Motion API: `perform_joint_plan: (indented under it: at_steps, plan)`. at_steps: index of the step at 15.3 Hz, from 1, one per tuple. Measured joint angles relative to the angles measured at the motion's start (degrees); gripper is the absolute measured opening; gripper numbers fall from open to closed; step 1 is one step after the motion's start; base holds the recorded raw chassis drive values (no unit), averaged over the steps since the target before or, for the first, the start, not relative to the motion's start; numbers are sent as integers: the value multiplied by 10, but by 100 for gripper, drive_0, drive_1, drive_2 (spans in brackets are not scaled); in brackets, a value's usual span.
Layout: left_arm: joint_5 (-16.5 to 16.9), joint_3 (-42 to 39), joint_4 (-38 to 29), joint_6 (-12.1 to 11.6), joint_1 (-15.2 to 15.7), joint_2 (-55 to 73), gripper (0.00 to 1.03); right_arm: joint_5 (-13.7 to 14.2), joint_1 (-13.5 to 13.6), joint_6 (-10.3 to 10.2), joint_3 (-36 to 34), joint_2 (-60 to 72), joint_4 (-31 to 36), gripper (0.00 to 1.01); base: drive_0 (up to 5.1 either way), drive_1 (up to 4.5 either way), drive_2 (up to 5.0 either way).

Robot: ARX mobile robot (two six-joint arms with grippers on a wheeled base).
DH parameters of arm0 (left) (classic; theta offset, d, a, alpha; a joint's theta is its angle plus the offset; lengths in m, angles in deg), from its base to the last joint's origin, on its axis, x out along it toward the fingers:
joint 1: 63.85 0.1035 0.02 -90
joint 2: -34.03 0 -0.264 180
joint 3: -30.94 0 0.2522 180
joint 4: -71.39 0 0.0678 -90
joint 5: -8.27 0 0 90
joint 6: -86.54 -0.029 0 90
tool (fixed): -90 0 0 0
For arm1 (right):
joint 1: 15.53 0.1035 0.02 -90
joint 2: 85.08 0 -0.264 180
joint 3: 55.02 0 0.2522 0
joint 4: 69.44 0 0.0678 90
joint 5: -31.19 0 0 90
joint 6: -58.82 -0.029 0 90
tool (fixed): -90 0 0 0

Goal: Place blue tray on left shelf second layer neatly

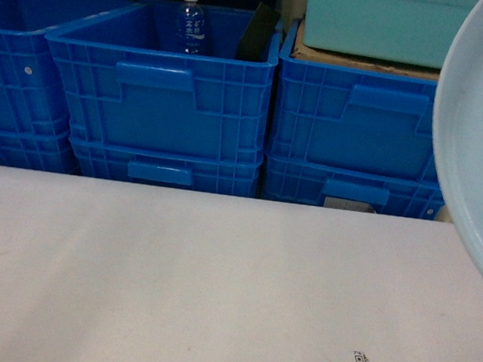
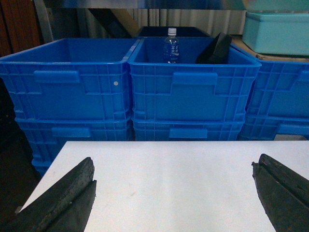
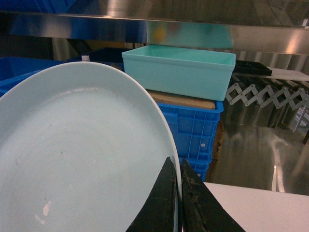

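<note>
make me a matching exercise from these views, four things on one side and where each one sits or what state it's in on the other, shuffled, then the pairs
Things:
1. blue tray
2. water bottle
3. teal tub
4. left gripper

Places or states:
A. standing upright inside a dark-blue crate
B. open, nothing between its fingers, above the white table
C. pinched at its rim by the right gripper
D. resting on top of a stack of dark-blue crates

Pairs: 1-C, 2-A, 3-D, 4-B

Stacked dark-blue ribbed plastic crates [image 1: 160,96] wall off the far edge of the bare white table [image 1: 197,288]; a teal rectangular plastic tub [image 3: 178,70] sits just beneath the steel shelf rail [image 3: 193,31].
</note>
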Motion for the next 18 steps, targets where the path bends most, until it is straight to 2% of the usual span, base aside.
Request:
perform_joint_plan:
  at_steps: [1, 3, 5, 7, 9, 13, 15, 16, 17, 18]
  plan:
    - [0, 0, 0, 0, 0, 0, 98, 5, 2, -6, 7, -34, -35, 2, 0, 0, 0]
    - [0, 0, 0, 0, 0, 0, 98, 32, 31, -17, 30, -93, -93, 2, 0, 0, 0]
    - [0, 0, 0, 0, 0, 0, 98, 67, 72, -23, 43, -123, -114, 2, 0, 0, 0]
    - [0, 0, 0, 0, 0, 0, 98, 92, 99, -26, 42, -130, -116, 2, 0, 0, 0]
    - [0, 0, 0, 0, 0, 0, 98, 109, 103, -26, 35, -131, -121, 2, 0, 0, 0]
    - [0, 0, 0, 0, 0, 0, 98, 96, 83, -24, 18, -146, -129, 2, 0, 0, 0]
    - [0, 0, 0, 0, 0, 0, 98, 101, 92, -9, -13, -163, -121, 2, 0, 0, 0]
    - [0, 0, 0, 0, 0, 0, 98, 102, 88, -7, -26, -174, -127, 2, 0, 0, 0]
    - [0, 0, 0, 0, 0, 0, 98, 103, 57, 0, -45, -191, -136, 2, 0, 0, 0]
    - [-1, 0, 0, 0, 0, 0, 98, 79, 14, 2, -59, -205, -151, 2, 0, 0, 0]
